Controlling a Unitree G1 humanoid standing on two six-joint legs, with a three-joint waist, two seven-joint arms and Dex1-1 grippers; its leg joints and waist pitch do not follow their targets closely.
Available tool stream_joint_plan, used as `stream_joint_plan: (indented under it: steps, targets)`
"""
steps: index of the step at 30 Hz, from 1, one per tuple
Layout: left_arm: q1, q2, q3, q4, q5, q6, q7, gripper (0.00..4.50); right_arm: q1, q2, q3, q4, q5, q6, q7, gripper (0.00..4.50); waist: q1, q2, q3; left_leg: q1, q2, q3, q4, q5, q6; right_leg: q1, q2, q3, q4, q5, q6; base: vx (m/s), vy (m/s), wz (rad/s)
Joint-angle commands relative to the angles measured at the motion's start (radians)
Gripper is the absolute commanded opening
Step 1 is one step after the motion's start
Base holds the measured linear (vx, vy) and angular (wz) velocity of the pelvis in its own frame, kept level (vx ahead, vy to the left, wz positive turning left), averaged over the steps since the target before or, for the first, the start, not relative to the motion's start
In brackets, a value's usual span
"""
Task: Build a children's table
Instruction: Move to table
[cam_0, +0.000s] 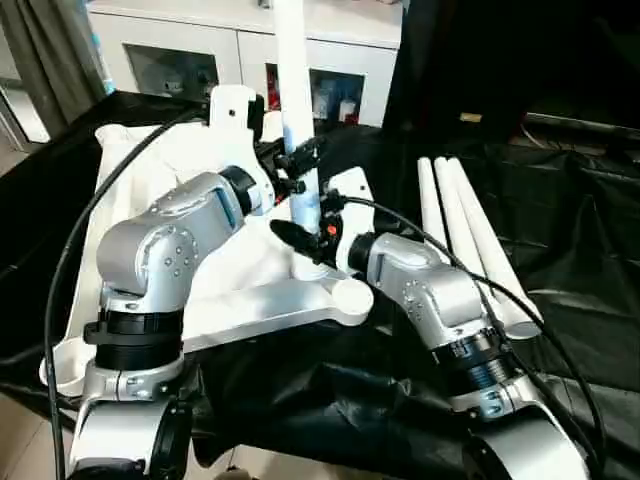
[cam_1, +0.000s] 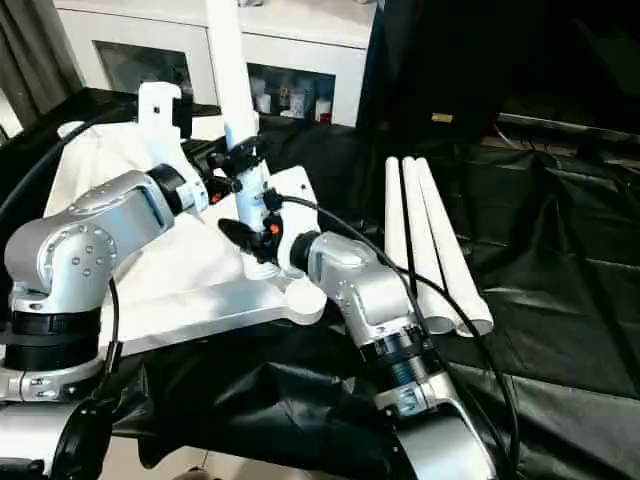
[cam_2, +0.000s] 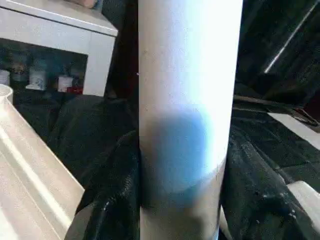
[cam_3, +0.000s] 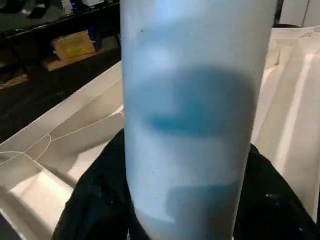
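Black cloth (cam_1: 560, 330) covers the work surface before a white glass-door cabinet (cam_0: 190, 50). On it lies the white ribbed plastic tabletop (cam_1: 150, 270); three round white legs (cam_1: 430, 240) lie beside. Both the left gripper (cam_0: 297, 160) and right gripper (cam_0: 305, 235) seem clamped on an upright white leg (cam_0: 292, 90).

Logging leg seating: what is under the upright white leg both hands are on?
The upright leg stands on the upside-down tabletop at its near right corner. The right hand covers its foot, so the socket is hidden.

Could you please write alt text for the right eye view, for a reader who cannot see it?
Both grippers, left and right, hold one white table leg upright at a corner of the upturned white tabletop on black cloth. Three spare legs lie side by side to the robot's right.
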Motion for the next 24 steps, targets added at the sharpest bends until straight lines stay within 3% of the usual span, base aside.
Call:
stream_joint_plan:
  steps: [1,5,7,9,12,15,16,18,20,21,24]
  targets:
    - [0.008,0.000,0.011,-0.023,-0.023,0.016,-0.020,2.41,0.001,-0.018,-0.022,-0.011,0.027,0.004,0.039,1.96,-0.003,0.009,-0.080,0.000,0.012,-0.001,-0.060,-0.098,-0.024,0.065,-0.065,0.053,-0.066,-0.090,-0.143,0.000,0.000,0.00]
    - [0.013,-0.001,0.038,-0.015,-0.096,0.000,-0.108,2.67,0.038,-0.061,-0.030,-0.112,0.130,0.071,0.190,1.92,0.002,0.005,-0.080,-0.001,0.012,-0.001,-0.060,-0.093,-0.004,0.069,-0.065,0.053,-0.066,-0.065,-0.153,0.000,0.000,0.00]
    - [0.031,0.026,0.035,-0.027,-0.152,-0.004,-0.227,3.02,0.062,-0.096,-0.033,-0.182,0.201,0.113,0.284,1.92,0.004,0.002,-0.081,-0.002,0.011,-0.001,-0.059,-0.081,0.013,0.071,-0.065,0.053,-0.065,-0.058,-0.159,0.000,0.000,0.00]
    - [0.060,0.066,0.032,-0.041,-0.212,-0.014,-0.385,3.03,0.089,-0.146,-0.035,-0.255,0.284,0.169,0.392,1.92,0.006,0.003,-0.080,-0.002,0.013,-0.002,-0.060,-0.081,0.022,0.070,-0.066,0.051,-0.066,-0.065,-0.164,0.000,0.000,0.00]
    - [0.102,0.134,0.004,-0.053,-0.261,-0.014,-0.588,3.03,0.117,-0.213,-0.039,-0.324,0.363,0.235,0.502,1.92,0.006,0.010,-0.075,0.000,0.014,0.000,-0.062,-0.115,0.018,0.064,-0.068,0.051,-0.076,-0.164,-0.151,0.000,0.000,0.00]
    - [0.111,0.157,-0.009,-0.050,-0.278,0.003,-0.643,3.03,0.131,-0.245,-0.034,-0.351,0.391,0.265,0.542,1.92,0.006,0.013,-0.073,0.002,0.016,-0.001,-0.064,-0.138,0.002,0.060,-0.068,0.051,-0.081,-0.215,-0.141,0.000,0.000,0.00]
    - [0.111,0.165,0.000,-0.042,-0.323,0.035,-0.689,2.74,0.143,-0.267,-0.033,-0.379,0.418,0.295,0.567,1.92,0.006,0.013,-0.074,0.002,0.015,-0.001,-0.063,-0.140,-0.004,0.062,-0.068,0.051,-0.081,-0.221,-0.141,0.000,0.000,0.00]
    - [0.107,0.165,0.010,-0.036,-0.353,0.053,-0.709,2.67,0.148,-0.278,-0.030,-0.394,0.430,0.310,0.578,1.92,0.008,0.011,-0.075,0.004,0.016,-0.002,-0.063,-0.137,-0.006,0.061,-0.067,0.052,-0.079,-0.196,-0.151,0.000,0.000,0.00]
    - [0.102,0.166,0.014,-0.030,-0.366,0.059,-0.716,2.30,0.153,-0.287,-0.025,-0.407,0.438,0.322,0.585,1.92,0.008,0.010,-0.075,0.003,0.014,-0.002,-0.063,-0.140,-0.009,0.062,-0.066,0.051,-0.077,-0.191,-0.157,0.000,0.000,0.00]
    - [0.100,0.171,0.008,-0.023,-0.366,0.051,-0.731,2.30,0.159,-0.297,-0.016,-0.419,0.442,0.330,0.590,1.92,0.008,0.015,-0.076,0.003,0.014,-0.002,-0.062,-0.144,-0.011,0.062,-0.066,0.051,-0.080,-0.194,-0.156,0.000,0.000,0.00]
    - [0.093,0.169,0.003,-0.001,-0.371,0.045,-0.749,2.12,0.170,-0.308,0.001,-0.438,0.443,0.341,0.594,1.92,0.009,0.014,-0.076,0.003,0.013,-0.002,-0.063,-0.140,-0.013,0.063,-0.066,0.051,-0.080,-0.199,-0.148,0.000,0.000,0.00]
